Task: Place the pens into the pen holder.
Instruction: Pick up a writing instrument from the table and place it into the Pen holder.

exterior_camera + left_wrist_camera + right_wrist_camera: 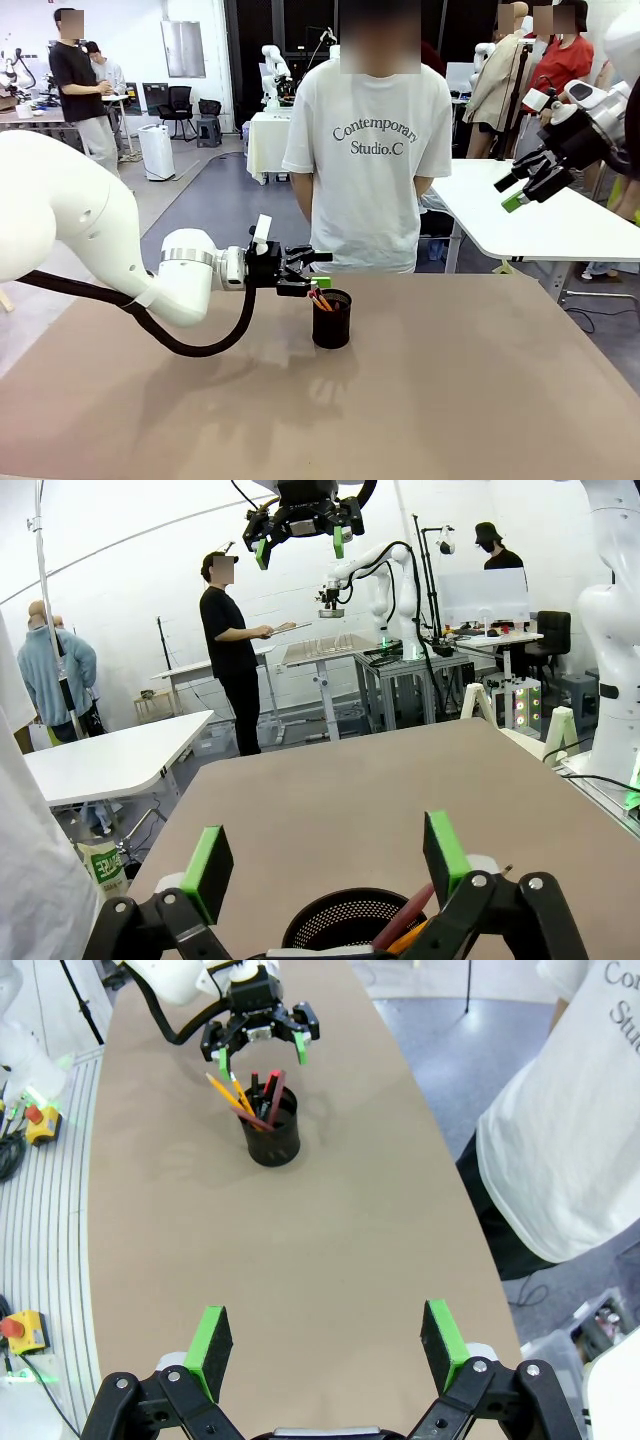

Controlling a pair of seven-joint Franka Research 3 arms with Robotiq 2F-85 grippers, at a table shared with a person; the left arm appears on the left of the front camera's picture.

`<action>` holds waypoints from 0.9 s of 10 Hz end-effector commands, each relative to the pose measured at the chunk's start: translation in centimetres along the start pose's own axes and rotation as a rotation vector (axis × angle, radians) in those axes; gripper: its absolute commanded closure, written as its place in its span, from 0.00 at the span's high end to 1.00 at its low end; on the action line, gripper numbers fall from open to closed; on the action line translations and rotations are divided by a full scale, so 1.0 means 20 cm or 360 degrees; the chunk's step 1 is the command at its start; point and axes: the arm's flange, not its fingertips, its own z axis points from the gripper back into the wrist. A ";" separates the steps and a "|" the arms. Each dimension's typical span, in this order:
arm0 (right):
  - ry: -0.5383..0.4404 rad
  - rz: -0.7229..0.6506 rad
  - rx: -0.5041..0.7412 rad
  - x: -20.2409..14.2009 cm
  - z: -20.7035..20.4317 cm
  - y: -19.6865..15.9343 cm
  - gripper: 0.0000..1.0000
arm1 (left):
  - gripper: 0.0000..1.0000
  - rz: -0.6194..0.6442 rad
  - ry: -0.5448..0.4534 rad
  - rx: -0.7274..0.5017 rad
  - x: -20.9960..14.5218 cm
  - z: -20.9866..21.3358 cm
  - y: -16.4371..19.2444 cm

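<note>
My left gripper [326, 865] gapes empty over the pen holder [331, 318]; pens [247, 1098] inside, seemingly about six. Right gripper [524, 185], two o'clock, wide open.

Pen holder [345, 927] cut off at six o'clock in the left wrist view; pens' [405, 918] lower ends hidden inside.

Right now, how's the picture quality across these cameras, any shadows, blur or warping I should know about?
Front view: even indoor light, soft shadows of the left arm on the table, pen holder sharp. Left wrist view: wide-angle bending of walls and poles, holder rim cropped at the bottom edge. Right wrist view: sharp, table edges curve, faint shadow beside the pen holder with the pens clear.
</note>
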 end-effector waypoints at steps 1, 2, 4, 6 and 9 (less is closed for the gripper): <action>0.0013 0.0004 0.0004 0.01 0.01 0.00 1.00 | 1.00 0.0029 0.0012 0.0003 0.08 0.06 0.01; 0.0013 0.0004 0.0004 0.01 0.01 0.00 1.00 | 1.00 0.0036 0.0037 0.0014 0.17 0.11 -0.04; 0.0013 0.0004 0.0004 0.01 0.01 0.00 1.00 | 1.00 0.0081 0.0186 0.0008 0.32 0.25 -0.06; 0.0013 0.0004 0.0004 0.01 0.01 0.00 1.00 | 1.00 0.0050 0.0334 0.0073 0.41 0.34 -0.09; 0.0013 0.0004 0.0004 0.01 0.01 0.00 1.00 | 1.00 0.0094 0.0628 0.0109 0.54 0.45 -0.16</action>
